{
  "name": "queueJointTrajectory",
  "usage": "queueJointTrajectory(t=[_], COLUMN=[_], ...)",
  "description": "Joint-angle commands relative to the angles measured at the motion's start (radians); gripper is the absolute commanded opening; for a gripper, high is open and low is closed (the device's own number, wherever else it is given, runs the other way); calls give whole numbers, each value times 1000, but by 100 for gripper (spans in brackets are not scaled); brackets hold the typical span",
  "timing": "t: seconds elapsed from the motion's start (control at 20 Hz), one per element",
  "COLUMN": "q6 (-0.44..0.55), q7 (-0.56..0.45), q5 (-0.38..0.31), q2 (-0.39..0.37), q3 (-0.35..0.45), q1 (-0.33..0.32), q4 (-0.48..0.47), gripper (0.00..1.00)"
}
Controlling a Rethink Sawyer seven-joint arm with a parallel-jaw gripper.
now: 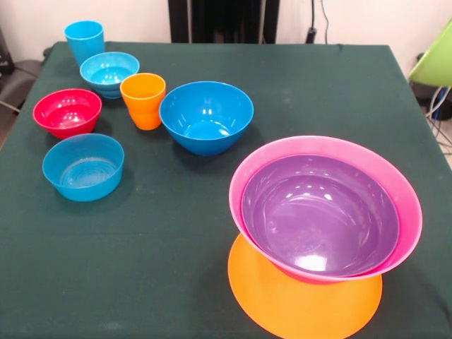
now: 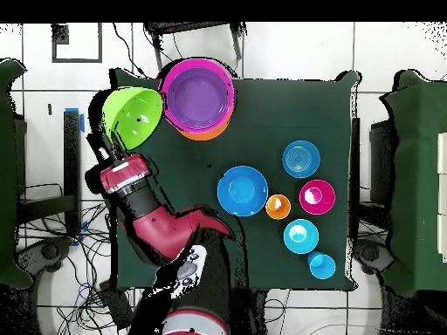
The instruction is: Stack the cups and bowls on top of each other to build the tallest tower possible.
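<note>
Table (image 1: 212,282) middle holds large blue bowl | green bowl (image 2: 133,117) off edge, grip unclear

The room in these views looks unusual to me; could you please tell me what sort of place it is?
Probably a robotics lab: a red robot arm works at a cloth-covered table, loose cables trail across the tiled floor, and plastic bowls are set out.

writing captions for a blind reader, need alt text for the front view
A purple bowl sits nested in a pink bowl on a flat orange plate at the near right of a green table. Left of it stand a large blue bowl, orange cup, red bowl, two small blue bowls and a blue cup.
</note>
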Motion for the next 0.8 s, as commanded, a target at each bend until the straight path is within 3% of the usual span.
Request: queueJointTrajectory(t=[0.05, 0.45, 0.8], q6=[-1, 55, 48], q7=[375, 556, 585], q5=[-113, -212, -221], q2=[79, 113, 116], q3=[204, 306, 303], q1=[-90, -170, -178], q4=[-18, -53, -36], gripper=[0, 0, 0])
